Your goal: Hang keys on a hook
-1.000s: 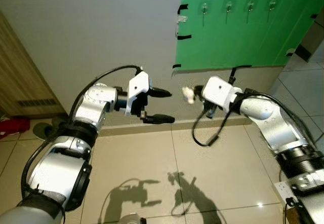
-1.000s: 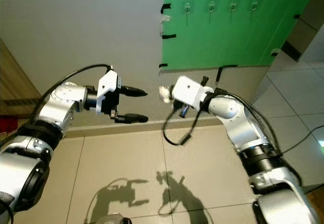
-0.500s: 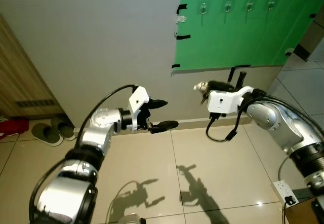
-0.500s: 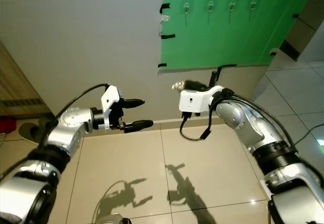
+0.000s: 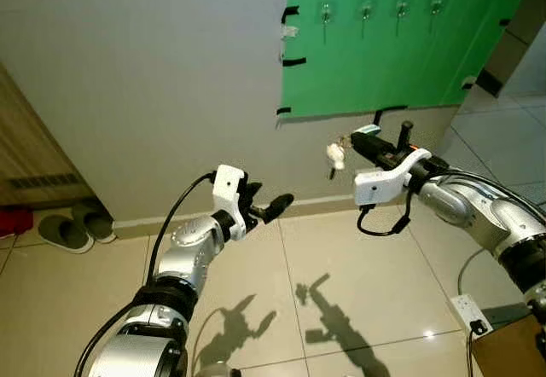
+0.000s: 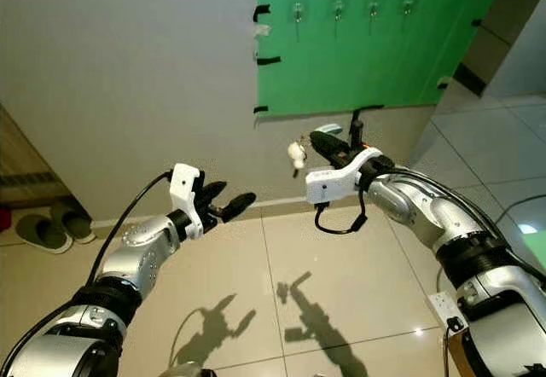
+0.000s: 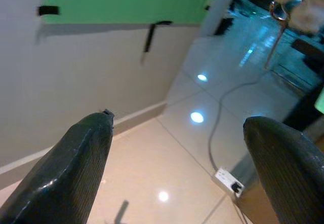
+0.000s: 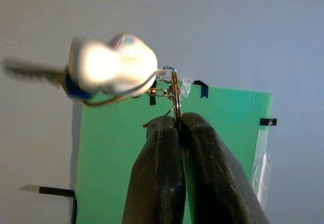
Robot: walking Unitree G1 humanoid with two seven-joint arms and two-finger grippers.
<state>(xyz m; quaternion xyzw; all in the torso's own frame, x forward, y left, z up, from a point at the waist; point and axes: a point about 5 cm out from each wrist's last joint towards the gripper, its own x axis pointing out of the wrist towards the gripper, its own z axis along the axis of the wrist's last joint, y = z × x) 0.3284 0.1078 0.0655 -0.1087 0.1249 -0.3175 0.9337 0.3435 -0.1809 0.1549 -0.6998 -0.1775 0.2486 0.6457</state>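
The keys hang as a white fob (image 5: 335, 153) and a dark key on a metal ring (image 8: 172, 82). My right gripper (image 5: 355, 142) is shut on that ring, held out before the wall below the green board (image 5: 384, 61). A row of several metal hooks (image 5: 365, 8) runs along the board's top, well above the keys. In the right wrist view the fob (image 8: 112, 64) swings beside the closed fingertips (image 8: 169, 125). My left gripper (image 5: 271, 202) is open and holds nothing, low and to the left of the keys.
Grey slippers (image 5: 64, 228) lie by the wall at the left, beside a wooden panel (image 5: 21, 138). A white power socket (image 5: 467, 309) and a cardboard box (image 5: 512, 351) sit on the tiled floor at the lower right. Black tape strips mark the board's edges.
My right gripper has turned from pointing sideways to pointing forward at the wall, carrying the keys closer to the board. My left arm has dropped lower. The camera has shifted a little.
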